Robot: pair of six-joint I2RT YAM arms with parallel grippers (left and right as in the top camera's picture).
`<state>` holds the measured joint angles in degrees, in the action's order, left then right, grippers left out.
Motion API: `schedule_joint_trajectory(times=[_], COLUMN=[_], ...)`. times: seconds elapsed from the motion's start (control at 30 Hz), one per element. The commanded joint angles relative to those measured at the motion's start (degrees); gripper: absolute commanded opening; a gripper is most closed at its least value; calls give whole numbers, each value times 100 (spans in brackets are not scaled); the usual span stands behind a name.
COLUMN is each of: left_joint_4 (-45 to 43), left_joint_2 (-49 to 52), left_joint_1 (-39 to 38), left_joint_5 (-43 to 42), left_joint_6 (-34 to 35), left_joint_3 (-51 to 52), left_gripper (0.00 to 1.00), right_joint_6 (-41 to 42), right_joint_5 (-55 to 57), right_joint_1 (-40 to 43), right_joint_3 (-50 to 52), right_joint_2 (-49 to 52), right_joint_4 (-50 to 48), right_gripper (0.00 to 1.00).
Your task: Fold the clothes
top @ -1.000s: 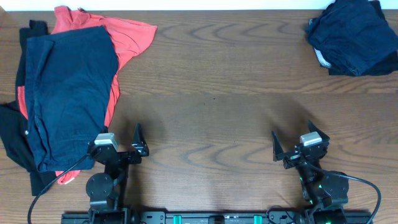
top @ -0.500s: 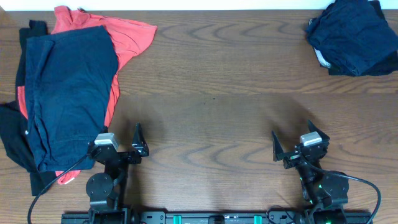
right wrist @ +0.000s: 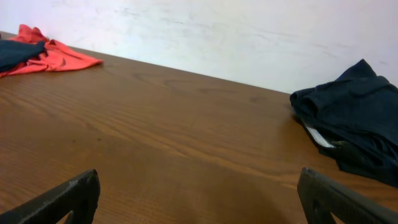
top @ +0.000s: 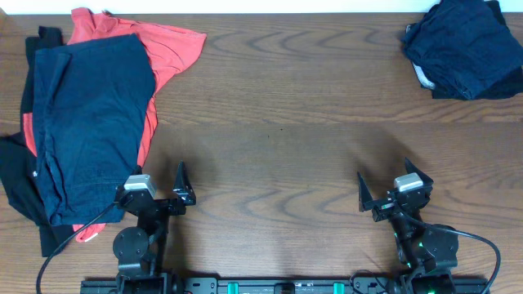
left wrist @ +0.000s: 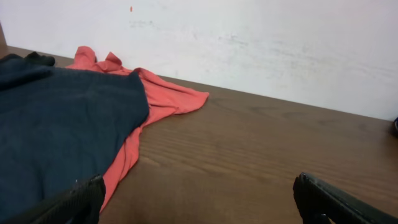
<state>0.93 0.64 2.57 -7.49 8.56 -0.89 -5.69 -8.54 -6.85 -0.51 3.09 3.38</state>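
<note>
Surface (top: 278,122): brown wood-grain top. Cloth lies at its left side and in its far right corner, with a wide bare stretch between.
Navy garment (top: 90,122): a large dark blue piece spread fairly flat on the left side, running from the far edge toward the near edge. It is the top layer of the pile there and covers most of what lies under it.
Coral-red shirt (top: 176,49): under the navy garment. It shows at the far end, where a broad flap reaches out to the right, and as a thin strip along the navy garment's right edge and near corner.
Black piece (top: 16,184): pokes out from under the pile along its left edge and at the far left corner. What sort of garment it is cannot be told.
Dark heap (top: 466,45): a second, crumpled bundle of navy cloth in the far right corner, well apart from the left pile. A pale strip (top: 423,77) shows at its left edge.
Left hand (left wrist: 199,186): fingers spread wide with nothing between them. It sits low at the near edge, just beside the near right corner of the navy garment. In its wrist view the left finger (left wrist: 74,202) overlaps the navy cloth, but whether they touch cannot be told.
Right hand (right wrist: 199,183): fingers spread wide and empty, low at the near edge on the right side. It is over bare wood, well apart from the dark heap.
Wall (left wrist: 280,43): white, behind the far edge.
</note>
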Motion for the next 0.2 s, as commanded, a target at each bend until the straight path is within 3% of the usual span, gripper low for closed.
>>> schedule_joint_trajectory(times=[0.0, 0.17], left_joint_4=[245, 245], left_joint_2=[-35, -35], left_joint_1=[9, 9], left_joint_5=[-81, -81], left_joint_6=[-96, -96], left_joint_3=[66, 66], left_gripper=[98, 98], right_joint_6=[-61, -61], right_joint_5=[15, 15], right_joint_1=[46, 46], right_joint_3=[20, 20], right_joint_2=[-35, -35], right_joint_4=[11, 11], right_gripper=[99, 99])
